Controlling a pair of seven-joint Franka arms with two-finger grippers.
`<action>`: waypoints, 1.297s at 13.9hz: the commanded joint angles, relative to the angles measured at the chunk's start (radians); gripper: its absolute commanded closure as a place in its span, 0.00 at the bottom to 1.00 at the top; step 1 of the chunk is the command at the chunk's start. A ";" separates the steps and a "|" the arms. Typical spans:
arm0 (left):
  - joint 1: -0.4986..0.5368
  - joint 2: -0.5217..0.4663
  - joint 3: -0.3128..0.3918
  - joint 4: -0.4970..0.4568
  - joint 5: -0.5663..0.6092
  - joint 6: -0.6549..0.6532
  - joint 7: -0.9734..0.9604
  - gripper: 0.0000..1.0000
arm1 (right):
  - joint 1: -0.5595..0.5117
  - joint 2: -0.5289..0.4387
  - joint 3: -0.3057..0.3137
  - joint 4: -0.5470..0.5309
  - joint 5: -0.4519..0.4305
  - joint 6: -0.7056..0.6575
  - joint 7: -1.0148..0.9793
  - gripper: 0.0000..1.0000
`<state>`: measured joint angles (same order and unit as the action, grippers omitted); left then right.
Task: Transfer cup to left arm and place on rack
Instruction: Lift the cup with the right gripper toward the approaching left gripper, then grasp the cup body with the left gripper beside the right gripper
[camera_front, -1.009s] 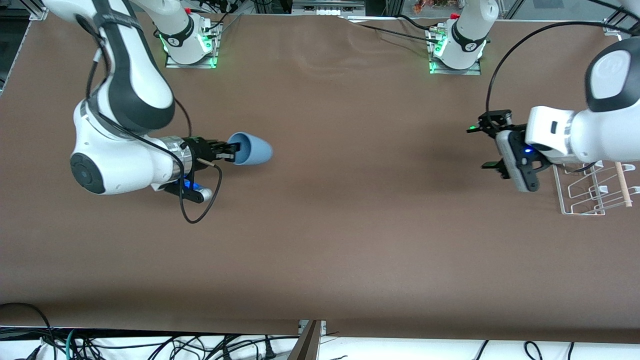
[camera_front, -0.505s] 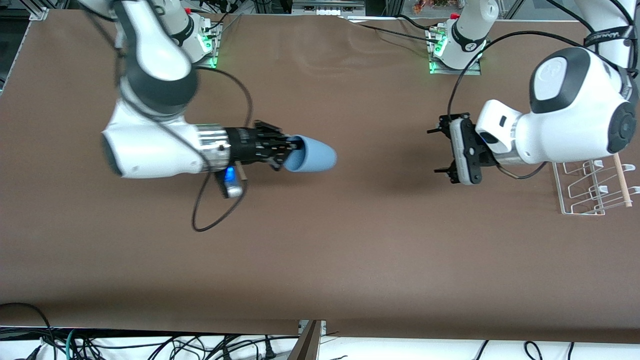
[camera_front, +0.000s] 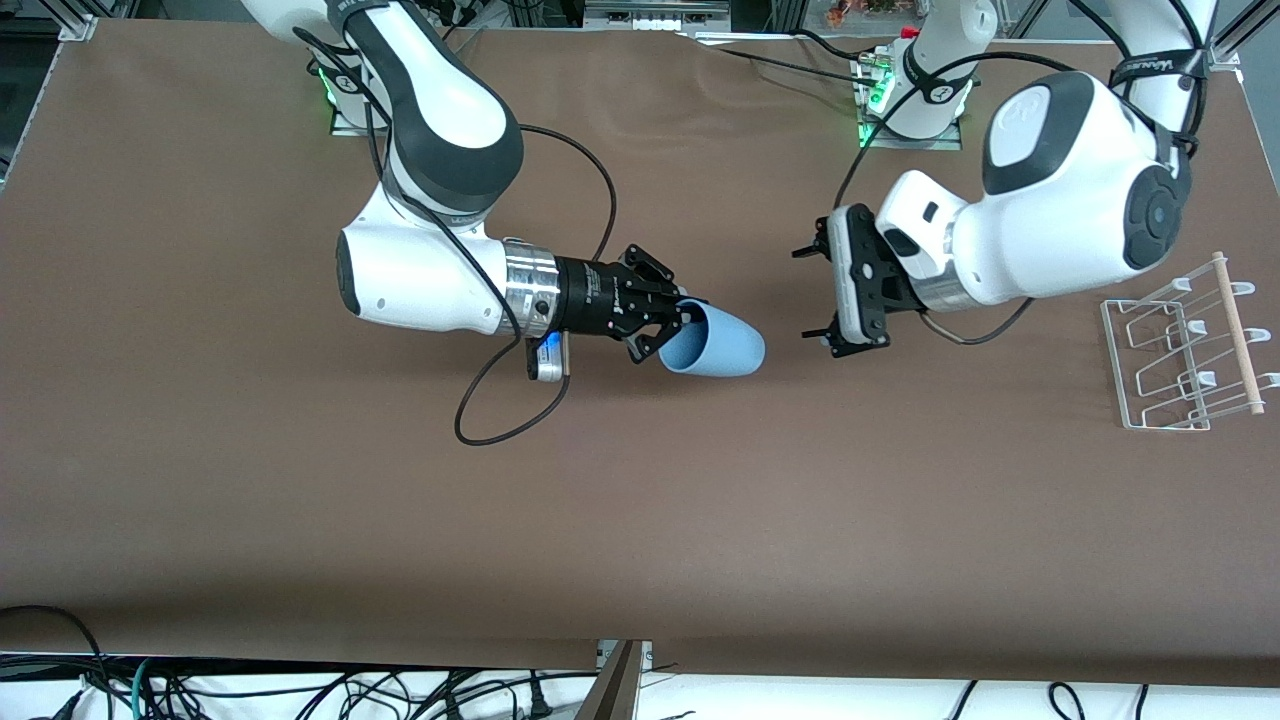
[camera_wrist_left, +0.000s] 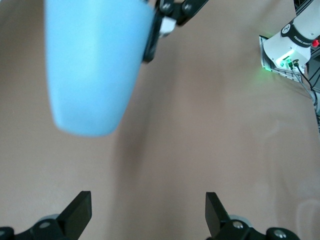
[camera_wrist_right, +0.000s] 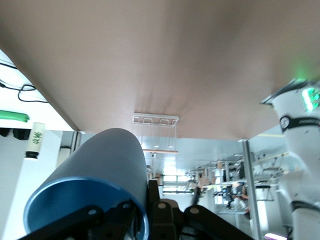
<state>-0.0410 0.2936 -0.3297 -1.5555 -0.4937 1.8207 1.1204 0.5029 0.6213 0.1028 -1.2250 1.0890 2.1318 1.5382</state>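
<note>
My right gripper (camera_front: 672, 322) is shut on the rim of the light-blue cup (camera_front: 712, 345) and holds it sideways above the middle of the table, its closed base toward the left arm. In the right wrist view the cup (camera_wrist_right: 95, 185) fills the foreground with one finger inside the rim and one outside. My left gripper (camera_front: 815, 294) is open and empty, facing the cup's base a short gap away. In the left wrist view the cup (camera_wrist_left: 95, 65) hangs ahead of my open fingers (camera_wrist_left: 80, 212). The white wire rack (camera_front: 1185, 350) stands at the left arm's end of the table.
The brown table (camera_front: 640, 520) carries only the rack. A black cable (camera_front: 500, 425) loops down from the right wrist. Both arm bases (camera_front: 915, 100) stand along the table's edge farthest from the front camera.
My right arm has carried the cup toward the table's middle. My left arm has swung away from the rack toward the cup, uncovering the rack. The gap between grippers has shrunk.
</note>
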 joint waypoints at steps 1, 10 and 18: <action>-0.002 -0.016 -0.015 -0.021 0.013 0.101 0.076 0.00 | -0.003 0.054 0.006 0.094 0.019 0.000 0.065 1.00; -0.051 0.044 -0.029 -0.021 0.070 0.388 0.082 0.00 | -0.007 0.052 0.006 0.094 0.012 -0.015 0.053 1.00; -0.099 0.082 -0.032 -0.015 0.061 0.430 0.021 0.00 | -0.011 0.052 0.005 0.094 0.012 -0.018 0.051 1.00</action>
<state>-0.1284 0.3745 -0.3575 -1.5748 -0.4422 2.2385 1.1793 0.4992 0.6586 0.1027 -1.1645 1.0891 2.1294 1.5790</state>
